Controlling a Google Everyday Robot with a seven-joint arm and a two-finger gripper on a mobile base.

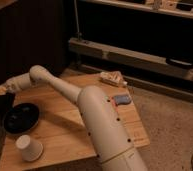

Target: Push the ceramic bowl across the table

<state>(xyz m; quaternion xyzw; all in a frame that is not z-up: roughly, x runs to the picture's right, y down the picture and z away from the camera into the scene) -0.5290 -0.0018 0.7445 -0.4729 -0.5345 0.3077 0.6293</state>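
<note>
Position of ceramic bowl [21, 117]: upright on the table [60, 120], opening upward, close to the left edge of the tabletop and nearer the front-left corner than the far-left one. Round in plan, therefore no long axis and no pointing direction. Shallow and wide, with a glossy black surface and a faint highlight inside the wall.

Construction of table: low and rectangular, with a top of light wooden planks and visible seams between them.

At the front-left corner: white paper cup [29, 148], tapered, matte, narrower than the bowl, standing just beside the bowl on its near side.

Location of gripper [4, 89]: at the tip of the slim forearm, out past the left edge of the tabletop, near the bowl's far-left rim. Jaw opening cannot be told; likewise whether anything is gripped. The bowl is not touched.

Form of arm [105, 130]: smooth white cylindrical links. Thick link rising from the front edge over the middle of the tabletop, marked with small dark dots and standing above the planks between the bowl and the right half.

On the right half, well apart from the bowl: small bluish-grey object [122, 99] near the right edge, and pale crumpled packet [112, 77] at the far edge.

Beyond the far edge: dark shelving with a pale horizontal rail [140, 55]. To the right: speckled floor [170, 120].
</note>
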